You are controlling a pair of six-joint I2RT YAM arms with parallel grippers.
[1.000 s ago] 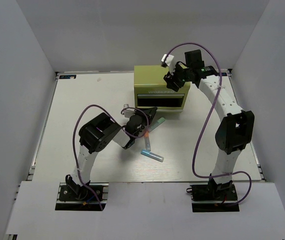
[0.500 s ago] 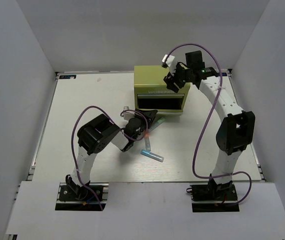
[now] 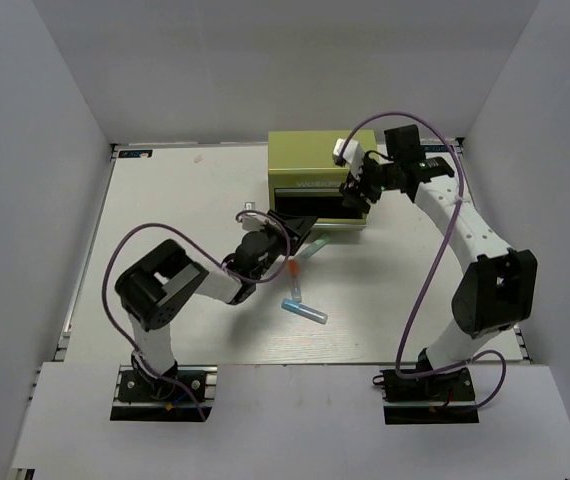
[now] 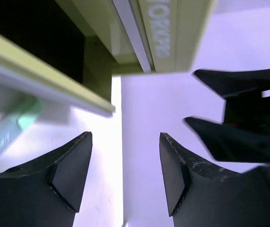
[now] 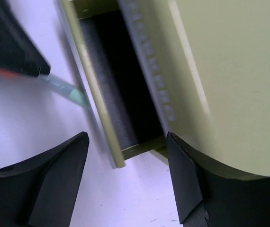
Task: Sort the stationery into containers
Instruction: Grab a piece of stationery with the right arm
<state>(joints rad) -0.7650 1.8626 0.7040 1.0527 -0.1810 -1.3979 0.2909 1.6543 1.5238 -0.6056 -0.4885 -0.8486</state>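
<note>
White arms (image 3: pixel 460 215), black joints (image 3: pixel 495 290), looping purple cables (image 3: pixel 412 305).

Robotics lab test cell: a white bench (image 3: pixel 165 200) boxed in by plain white walls (image 3: pixel 55 100) on three sides, two robot arms (image 3: pixel 465 215) bolted at the bench's near edge, trailing purple cables (image 3: pixel 395 114).
</note>
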